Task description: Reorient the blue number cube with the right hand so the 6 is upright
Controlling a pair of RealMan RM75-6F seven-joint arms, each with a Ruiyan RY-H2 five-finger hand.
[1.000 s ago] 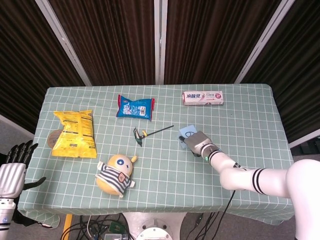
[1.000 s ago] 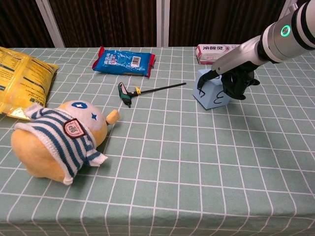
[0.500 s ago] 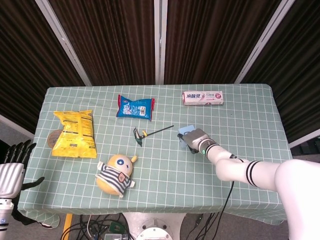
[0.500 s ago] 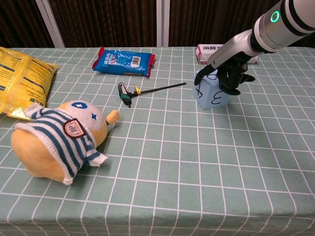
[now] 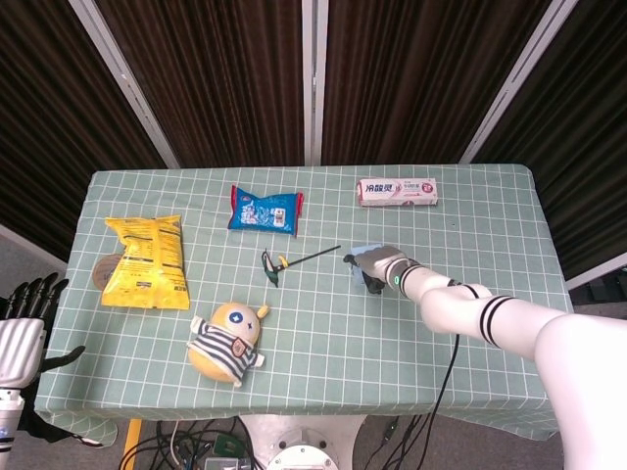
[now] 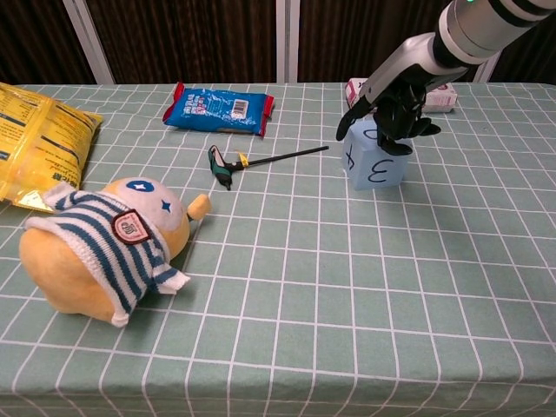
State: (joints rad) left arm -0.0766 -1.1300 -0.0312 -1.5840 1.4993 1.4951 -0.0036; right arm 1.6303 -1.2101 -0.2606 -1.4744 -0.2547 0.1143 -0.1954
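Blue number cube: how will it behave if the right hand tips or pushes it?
The blue number cube sits flat on the tablecloth, so it should tip face to face, not roll. Its crisp edges under the right hand suggest it is stiff. The cloth probably makes it topple rather than slide; weight cannot be judged.

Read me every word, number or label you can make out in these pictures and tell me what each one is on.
"3": front face of the blue number cube, chest view.
"4": its left face, partly under the right hand.
Toothpaste box: large Chinese characters, too blurred to read.
Blue snack packet: barcode and print, too small.
Yellow chip bag: print unreadable.
Plush toy: chest badge, unreadable.
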